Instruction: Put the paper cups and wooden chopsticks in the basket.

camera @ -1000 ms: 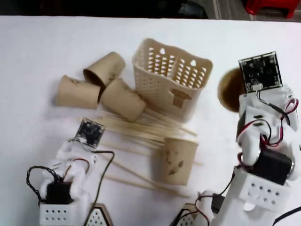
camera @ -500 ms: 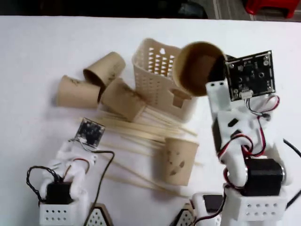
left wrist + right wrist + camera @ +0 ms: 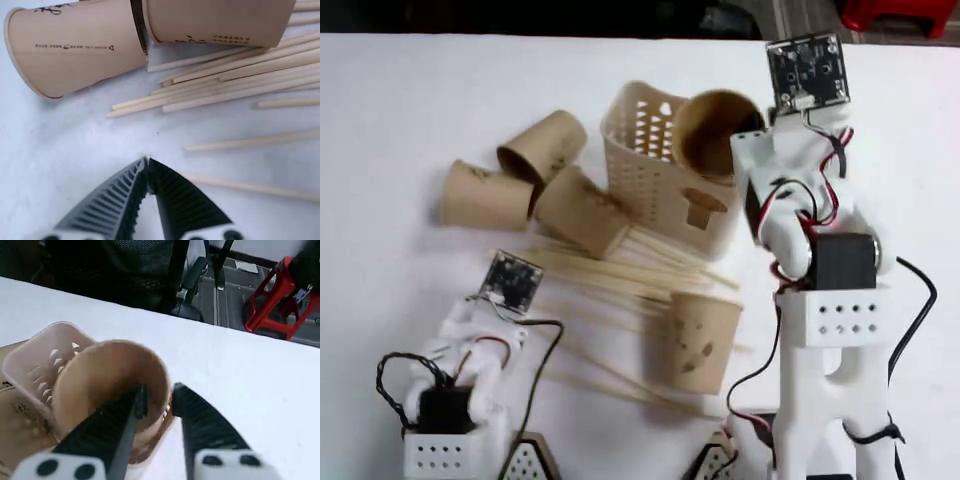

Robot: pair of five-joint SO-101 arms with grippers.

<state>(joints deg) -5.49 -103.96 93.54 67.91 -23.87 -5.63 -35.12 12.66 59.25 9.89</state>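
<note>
Swung in from the right, the right arm [image 3: 807, 215] has brought a paper cup [image 3: 715, 130] to the right end of the basket [image 3: 650, 160], over or just inside it; the right jaws pinch the cup's rim, one inside and one outside. The left jaws are closed on nothing, low over the counter [image 3: 60, 140] beside scattered chopsticks [image 3: 225, 85]. Three more cups [image 3: 485, 195] lie on their sides left of the basket, and a fourth cup [image 3: 700, 340] sits in front of it on the chopsticks.
</note>
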